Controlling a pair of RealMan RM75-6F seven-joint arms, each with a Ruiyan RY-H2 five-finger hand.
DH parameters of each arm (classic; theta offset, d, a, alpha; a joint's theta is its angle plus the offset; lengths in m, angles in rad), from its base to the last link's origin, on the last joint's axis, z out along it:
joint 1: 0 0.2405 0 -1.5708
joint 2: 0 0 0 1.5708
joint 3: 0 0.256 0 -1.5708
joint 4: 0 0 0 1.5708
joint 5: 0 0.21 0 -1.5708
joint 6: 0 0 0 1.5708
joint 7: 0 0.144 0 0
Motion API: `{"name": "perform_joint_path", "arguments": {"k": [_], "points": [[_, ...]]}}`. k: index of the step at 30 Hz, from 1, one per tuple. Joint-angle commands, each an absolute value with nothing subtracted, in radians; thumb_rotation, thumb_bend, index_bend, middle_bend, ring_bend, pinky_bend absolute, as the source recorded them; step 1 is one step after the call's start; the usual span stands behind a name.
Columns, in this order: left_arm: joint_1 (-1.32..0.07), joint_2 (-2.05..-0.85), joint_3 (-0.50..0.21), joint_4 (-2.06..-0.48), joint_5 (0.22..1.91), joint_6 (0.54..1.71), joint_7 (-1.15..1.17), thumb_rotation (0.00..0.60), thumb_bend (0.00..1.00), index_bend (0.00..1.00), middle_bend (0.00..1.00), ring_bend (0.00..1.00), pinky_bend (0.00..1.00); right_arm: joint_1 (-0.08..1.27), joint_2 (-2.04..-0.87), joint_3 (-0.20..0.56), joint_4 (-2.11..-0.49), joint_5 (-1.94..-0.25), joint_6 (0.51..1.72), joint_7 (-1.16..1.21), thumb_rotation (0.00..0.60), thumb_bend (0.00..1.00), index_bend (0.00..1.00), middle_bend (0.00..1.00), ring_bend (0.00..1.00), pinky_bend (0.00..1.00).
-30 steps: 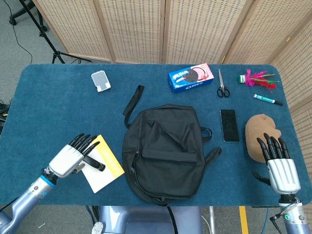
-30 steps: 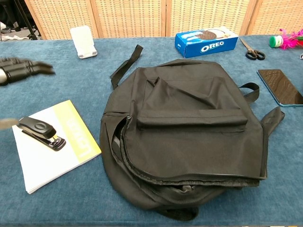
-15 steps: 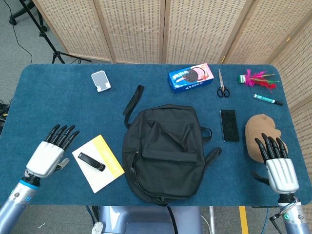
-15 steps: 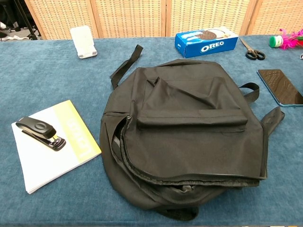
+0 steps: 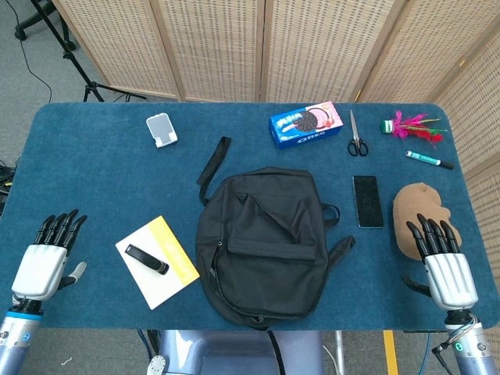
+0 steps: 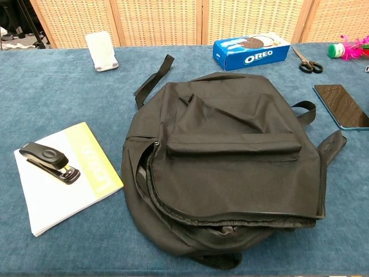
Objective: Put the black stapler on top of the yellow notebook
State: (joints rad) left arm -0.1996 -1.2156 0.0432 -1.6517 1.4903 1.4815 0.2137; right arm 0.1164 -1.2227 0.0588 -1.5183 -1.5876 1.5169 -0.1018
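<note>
Black stapler (image 6: 48,163) lies diagonally on notebook (image 6: 75,193).

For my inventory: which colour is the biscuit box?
The biscuit box is blue; the chest view shows it best.

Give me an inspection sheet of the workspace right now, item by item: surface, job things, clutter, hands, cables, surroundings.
Surface: blue cloth-covered table.
Job's things: black stapler lies on the yellow notebook, touched by neither hand.
Clutter: black backpack at centre, partly unzipped; cookie box; scissors; phone; white stand; marker; pink feathered toy; brown lump.
Hands: left hand open, fingers spread, apart from the notebook; right hand open, fingers over the brown lump's near edge.
Cables: one on the floor at the far left.
Surroundings: wicker screen panels behind the table; tripod legs.
</note>
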Motion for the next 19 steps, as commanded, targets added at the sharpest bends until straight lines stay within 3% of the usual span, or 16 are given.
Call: {"name": "perform_joint_path", "arguments": {"k": [1,19], "points": [[-0.189,-1.239,0.040,-1.622,1.479,1.469,0.209,0.600,0.29,0.00,0.00,0.00,0.00,0.117,-1.224,0.058,-1.517,-1.587,1.515,-0.103,0.600,0.09,0.00,0.00,0.00,0.00],[-0.163,-1.252,0.020,-1.586,1.549,1.516,0.170,0.600,0.29,0.00,0.00,0.00,0.00,0.127,-1.230,0.051,-1.520,-1.590,1.495,-0.126,0.600,0.09,0.00,0.00,0.00,0.00]]}}
